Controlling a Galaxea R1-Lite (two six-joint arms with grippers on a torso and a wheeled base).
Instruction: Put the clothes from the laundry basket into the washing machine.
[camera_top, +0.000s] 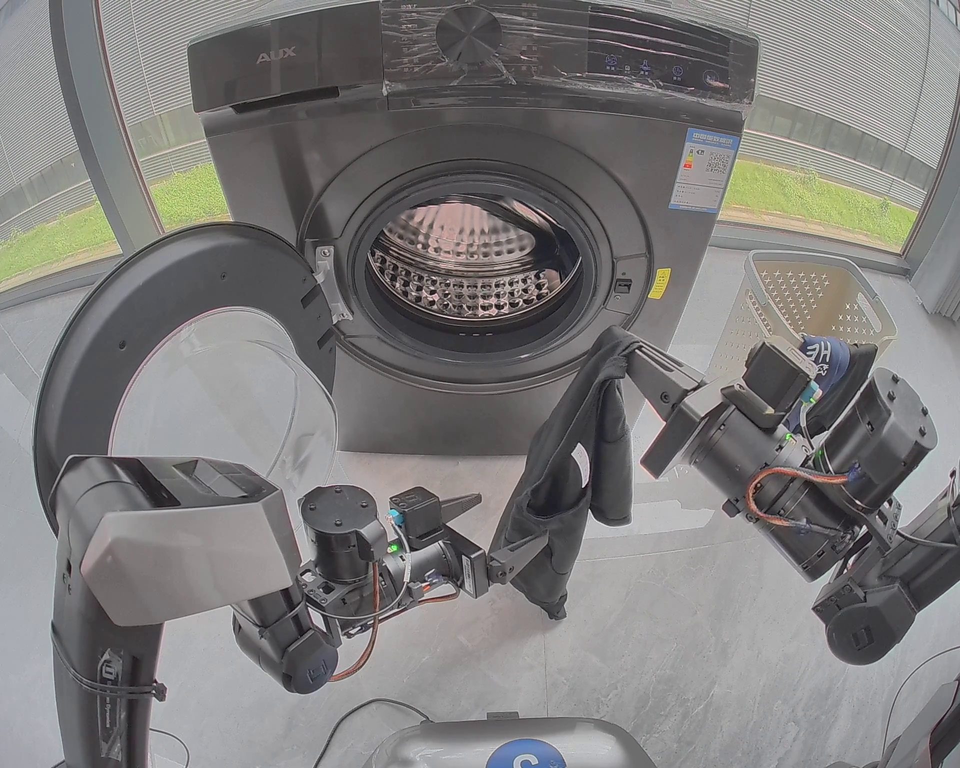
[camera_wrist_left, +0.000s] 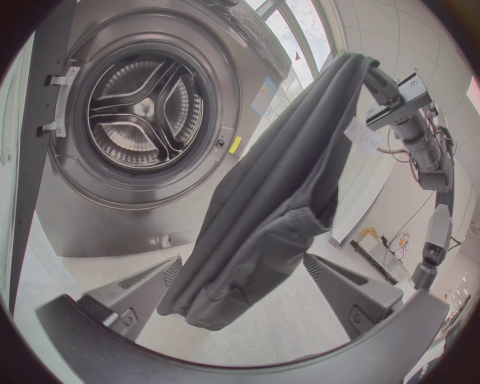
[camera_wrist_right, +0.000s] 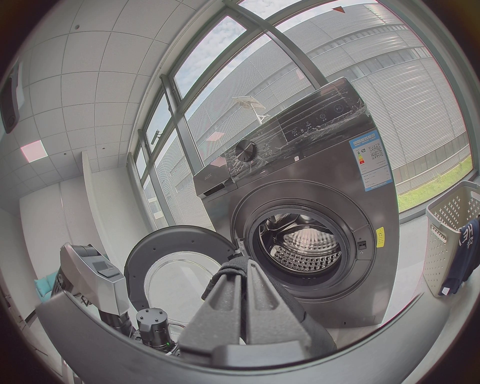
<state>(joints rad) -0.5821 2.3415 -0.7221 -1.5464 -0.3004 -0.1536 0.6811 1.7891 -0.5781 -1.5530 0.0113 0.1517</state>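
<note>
Before the washer (camera_top: 480, 130), mid-air: I see the garment (camera_top: 575, 470) hanging from my right gripper (camera_top: 632, 352), clamped on its top | left gripper (camera_top: 512, 520) open, jaws either side of its lower end | door (camera_top: 150, 300) open | basket (camera_top: 800, 290) right of washer

Head high, wrists low-ish; share washer (camera_top: 470, 250).

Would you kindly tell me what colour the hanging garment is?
The garment is plain dark grey, best seen in the left wrist view.
</note>
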